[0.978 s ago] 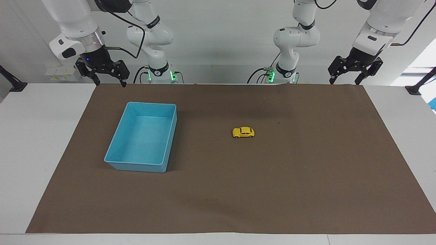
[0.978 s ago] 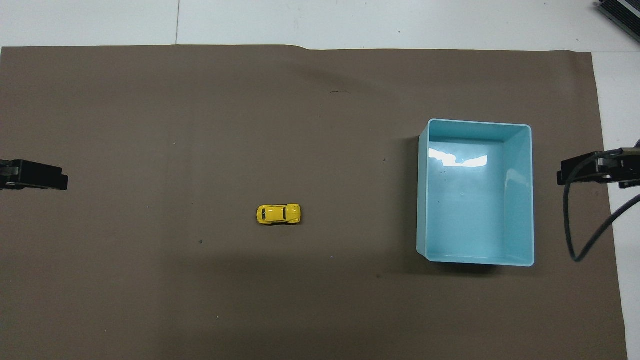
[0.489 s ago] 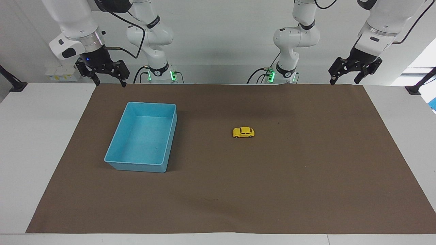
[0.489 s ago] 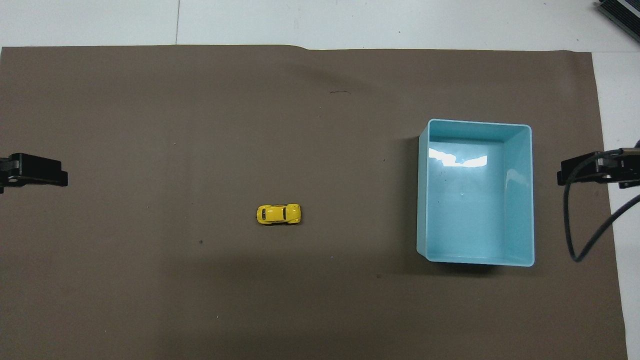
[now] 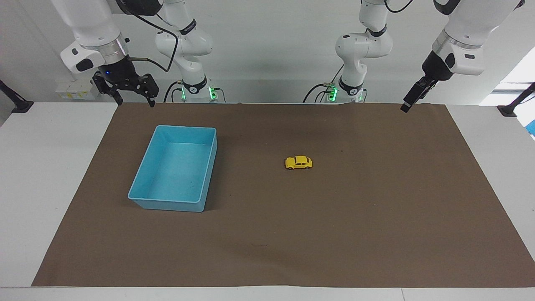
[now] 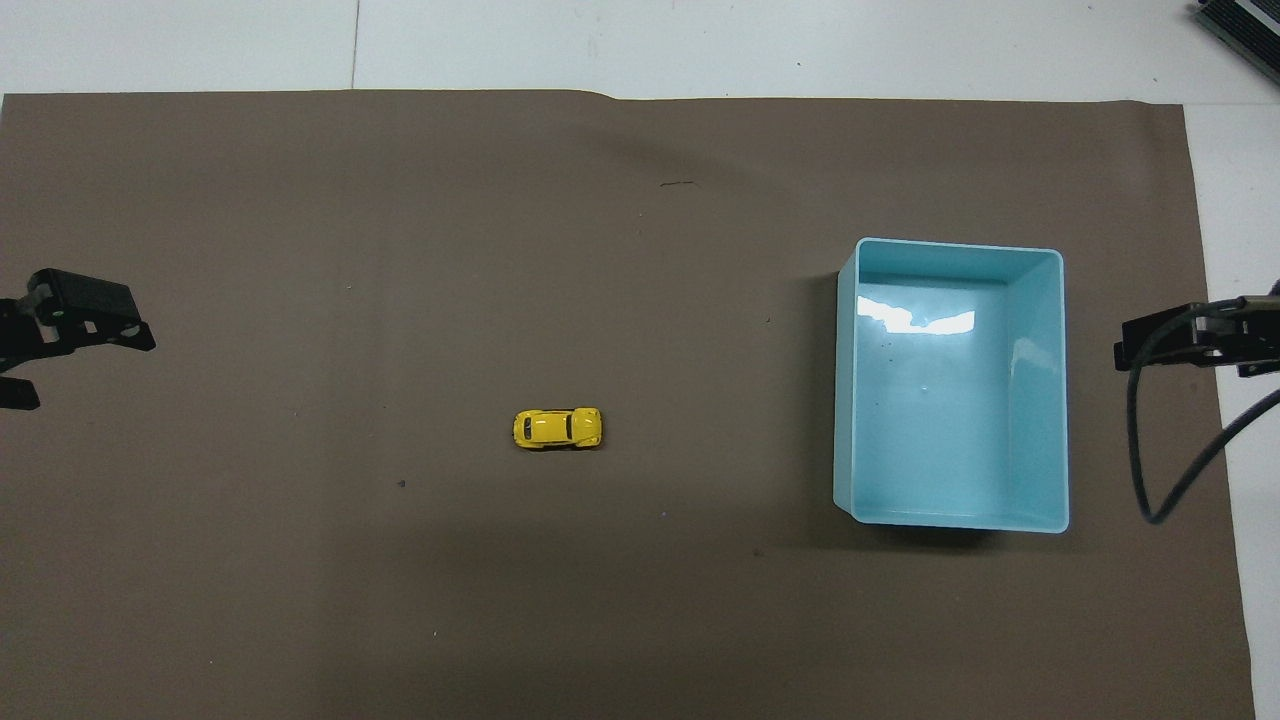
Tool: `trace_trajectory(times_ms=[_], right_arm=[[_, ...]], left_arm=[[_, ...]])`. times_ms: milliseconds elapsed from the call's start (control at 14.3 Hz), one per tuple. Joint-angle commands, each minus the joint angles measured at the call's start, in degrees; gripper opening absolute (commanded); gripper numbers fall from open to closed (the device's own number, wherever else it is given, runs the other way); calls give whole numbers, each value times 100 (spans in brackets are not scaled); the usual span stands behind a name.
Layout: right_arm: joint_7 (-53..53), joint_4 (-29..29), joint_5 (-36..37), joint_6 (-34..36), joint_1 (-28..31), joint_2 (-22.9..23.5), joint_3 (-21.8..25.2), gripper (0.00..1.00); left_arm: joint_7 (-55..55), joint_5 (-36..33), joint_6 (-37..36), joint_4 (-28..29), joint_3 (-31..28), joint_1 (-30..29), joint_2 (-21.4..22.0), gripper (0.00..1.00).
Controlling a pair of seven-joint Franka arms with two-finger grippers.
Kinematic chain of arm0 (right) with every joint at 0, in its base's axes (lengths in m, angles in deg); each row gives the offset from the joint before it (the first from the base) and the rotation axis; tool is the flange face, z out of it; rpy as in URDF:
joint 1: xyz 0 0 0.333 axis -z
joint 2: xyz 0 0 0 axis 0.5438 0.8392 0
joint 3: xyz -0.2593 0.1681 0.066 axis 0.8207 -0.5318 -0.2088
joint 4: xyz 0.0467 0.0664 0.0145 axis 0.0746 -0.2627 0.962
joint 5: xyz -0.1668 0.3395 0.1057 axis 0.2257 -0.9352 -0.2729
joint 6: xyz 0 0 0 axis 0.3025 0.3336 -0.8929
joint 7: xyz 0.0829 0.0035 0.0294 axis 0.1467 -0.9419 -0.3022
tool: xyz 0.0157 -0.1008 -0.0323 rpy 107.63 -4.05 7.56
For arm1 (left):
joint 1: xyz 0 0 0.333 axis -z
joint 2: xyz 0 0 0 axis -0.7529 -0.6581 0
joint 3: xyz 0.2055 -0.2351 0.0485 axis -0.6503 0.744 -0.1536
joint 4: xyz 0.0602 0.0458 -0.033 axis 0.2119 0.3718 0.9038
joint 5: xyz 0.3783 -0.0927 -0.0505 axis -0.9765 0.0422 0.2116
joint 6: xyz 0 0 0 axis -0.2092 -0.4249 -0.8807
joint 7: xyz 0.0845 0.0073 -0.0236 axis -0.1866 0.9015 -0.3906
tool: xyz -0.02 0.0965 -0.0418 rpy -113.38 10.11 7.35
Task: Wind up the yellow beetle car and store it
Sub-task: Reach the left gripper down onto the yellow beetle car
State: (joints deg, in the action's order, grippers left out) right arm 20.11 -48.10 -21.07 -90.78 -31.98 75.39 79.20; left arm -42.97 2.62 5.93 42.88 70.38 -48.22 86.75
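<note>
Two grippers are raised over the mat's (image 5: 376,234) corners at the robots' end. Scanned across the facing view, the right gripper (image 5: 133,100) is seen first, at about ten o'clock from the bin (image 5: 138,190), its fingers spread open and empty. The car (image 5: 299,162) is found on the mat, at three o'clock from the bin and well apart from it. The left gripper (image 5: 406,107) is seen edge-on at two o'clock from the car, open and empty.
</note>
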Motion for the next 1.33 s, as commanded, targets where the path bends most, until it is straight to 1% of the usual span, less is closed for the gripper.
trace_trajectory(times_ms=[0,70,210,279,349,559,768,838,978,1117,1257], right_arm=[[-105,-13,-35,-11,53,-17,-27,100],[-105,-13,-35,-11,62,-17,-27,100],[-105,-13,-35,-11,53,-17,-27,100],[-105,-13,-35,-11,62,-17,-27,100],[-105,-4,-35,-11,53,-17,-27,100],[-105,-13,-35,-11,62,-17,-27,100],[-105,-13,-35,-11,53,-17,-27,100],[-105,-13,-35,-11,53,-17,-27,100],[-105,-13,-35,-11,62,-17,-27,100],[-105,-13,-35,-11,62,-17,-27,100],[-105,-13,-35,-11,62,-17,-27,100]], left_arm=[[-1861,109,66,207,-71,262,21,100],[-2687,205,197,286,-71,350,21,100],[-4051,215,749,558,-79,569,-31,100],[-4658,215,934,681,-79,640,-67,100],[-5004,215,1032,787,-79,658,-67,100],[-5620,215,1181,1103,-71,746,-76,100],[-6664,215,1944,1455,-71,983,-145,100],[-6990,189,2138,1482,-71,1097,-259,100],[-7204,171,2289,1482,-79,1395,-531,100],[-7475,162,2622,1578,-79,1668,-734,100],[-7879,162,2834,1614,-79,2010,-1076,100]])
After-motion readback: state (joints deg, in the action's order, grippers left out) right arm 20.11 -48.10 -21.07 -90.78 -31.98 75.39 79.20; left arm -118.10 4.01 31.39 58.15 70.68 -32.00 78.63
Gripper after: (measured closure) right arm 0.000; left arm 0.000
